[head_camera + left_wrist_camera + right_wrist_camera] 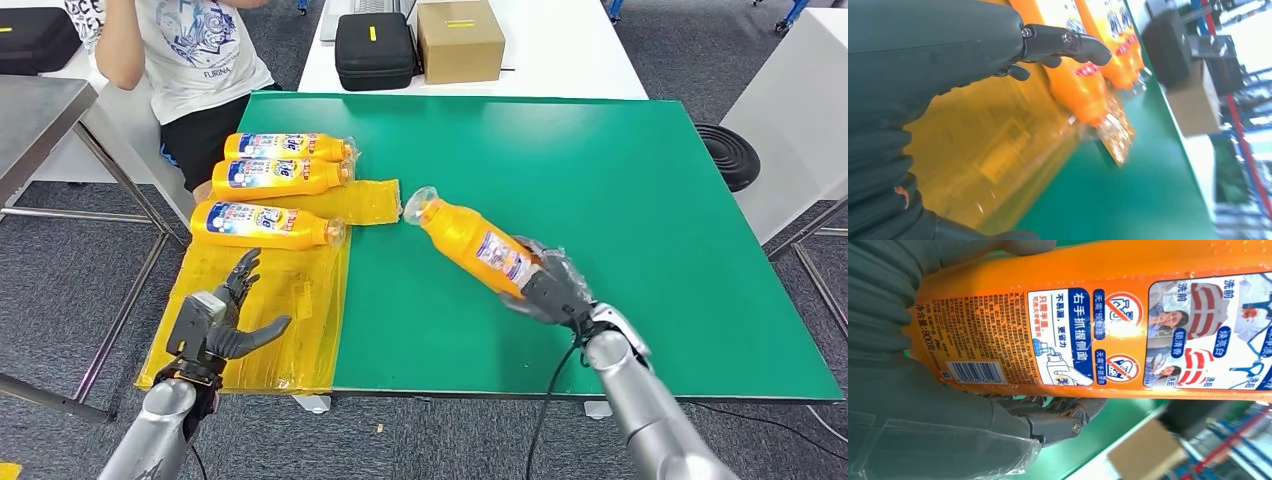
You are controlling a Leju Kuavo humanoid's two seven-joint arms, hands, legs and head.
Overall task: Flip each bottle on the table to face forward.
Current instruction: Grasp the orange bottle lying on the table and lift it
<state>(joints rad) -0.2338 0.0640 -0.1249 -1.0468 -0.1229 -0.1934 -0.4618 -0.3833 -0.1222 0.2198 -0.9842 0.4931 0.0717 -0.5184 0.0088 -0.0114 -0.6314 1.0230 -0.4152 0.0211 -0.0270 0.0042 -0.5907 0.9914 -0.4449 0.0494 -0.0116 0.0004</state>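
My right hand [552, 288] grips the base of an orange bottle [472, 245] that is held tilted above the green table [620, 220], its clear cap pointing to the far left. Its back label with a barcode [1068, 335] faces the right wrist camera. Three more orange bottles [262, 223], [280, 177], [290, 147] lie side by side on yellow sheets [270, 300] at the table's left, front labels up. Over the near part of the sheets my left hand [222, 318] hovers open, short of the nearest bottle [1075, 85].
A person in a white T-shirt [195, 50] sits at the far left corner. A black case [374, 48] and a cardboard box [458, 38] stand on the white table beyond. A round black object [728, 152] lies on the floor at the right.
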